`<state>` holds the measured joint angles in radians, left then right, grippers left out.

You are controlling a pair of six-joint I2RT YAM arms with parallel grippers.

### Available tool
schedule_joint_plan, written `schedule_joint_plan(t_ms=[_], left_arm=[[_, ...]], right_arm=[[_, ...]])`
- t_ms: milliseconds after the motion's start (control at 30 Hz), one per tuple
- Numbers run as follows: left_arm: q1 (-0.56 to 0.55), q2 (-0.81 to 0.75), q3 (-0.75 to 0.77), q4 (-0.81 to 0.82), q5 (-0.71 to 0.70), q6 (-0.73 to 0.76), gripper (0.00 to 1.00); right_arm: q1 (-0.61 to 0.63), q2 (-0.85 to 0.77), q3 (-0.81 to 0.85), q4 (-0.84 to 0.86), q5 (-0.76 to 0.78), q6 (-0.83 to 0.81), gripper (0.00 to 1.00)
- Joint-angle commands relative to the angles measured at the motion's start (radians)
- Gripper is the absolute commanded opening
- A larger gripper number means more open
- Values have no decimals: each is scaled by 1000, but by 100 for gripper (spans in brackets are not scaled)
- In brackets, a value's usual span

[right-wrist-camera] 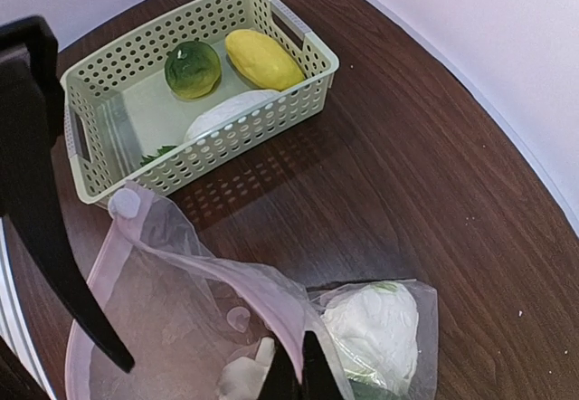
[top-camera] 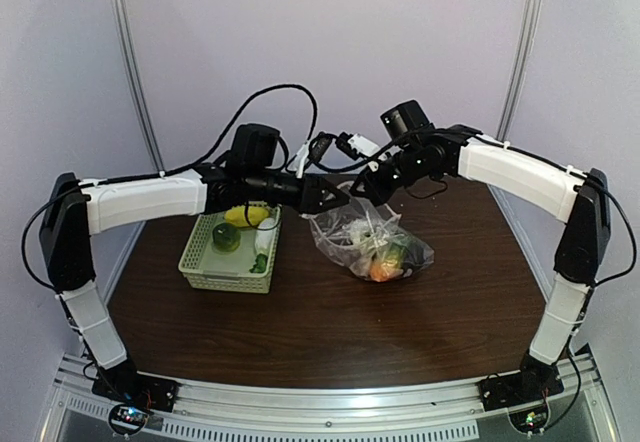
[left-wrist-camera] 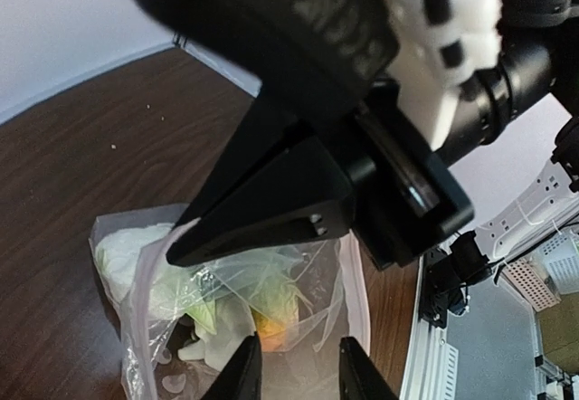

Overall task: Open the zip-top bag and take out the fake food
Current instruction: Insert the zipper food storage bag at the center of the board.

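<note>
The zip-top bag (top-camera: pixel 350 230) lies mid-table with its mouth held up and open. My right gripper (top-camera: pixel 362 190) is shut on the pale rim of the bag (right-wrist-camera: pixel 181 309), its fingertips (right-wrist-camera: pixel 300 377) pinching the film. My left gripper (top-camera: pixel 335 200) is open and empty, hovering over the bag mouth (left-wrist-camera: pixel 353 282) with its fingertips (left-wrist-camera: pixel 298 368) apart. Fake food (top-camera: pixel 385 262) is inside the bag: a whitish piece (left-wrist-camera: pixel 217 337), an orange one (left-wrist-camera: pixel 271 323), and a white lumpy piece (right-wrist-camera: pixel 375 323).
The pale green lattice basket (top-camera: pixel 215 272) stands left of the bag; in the right wrist view the basket (right-wrist-camera: pixel 235 138) holds a yellow piece (right-wrist-camera: pixel 262 59), a green round piece (right-wrist-camera: pixel 192 68) and a white piece (right-wrist-camera: pixel 231 110). The two grippers are close together.
</note>
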<state>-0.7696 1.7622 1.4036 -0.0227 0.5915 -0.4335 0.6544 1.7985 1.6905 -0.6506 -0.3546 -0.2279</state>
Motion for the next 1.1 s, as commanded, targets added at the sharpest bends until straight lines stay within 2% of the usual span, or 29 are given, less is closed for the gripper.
schedule_joint_plan(t_ms=[0,233,333,633,800,1067], left_arm=[[-5,59,-10,-21,18,-35,28],[-3,147,5,-31,-24,-71,25],[-3,176,-15,13,-48,-109,26],[-4,295,2,15,-36,-84,33],[-5,325,3,3,0,-56,44],[-21,338,-5,-56,57,15,51]], right_arm=[[-2,48,36,18,36,42,0],[-2,90,30,37,9,61,0],[-5,118,51,36,8,81,0],[-15,178,24,71,19,86,0],[-24,179,12,76,19,82,0],[-28,172,-21,87,-14,82,0]])
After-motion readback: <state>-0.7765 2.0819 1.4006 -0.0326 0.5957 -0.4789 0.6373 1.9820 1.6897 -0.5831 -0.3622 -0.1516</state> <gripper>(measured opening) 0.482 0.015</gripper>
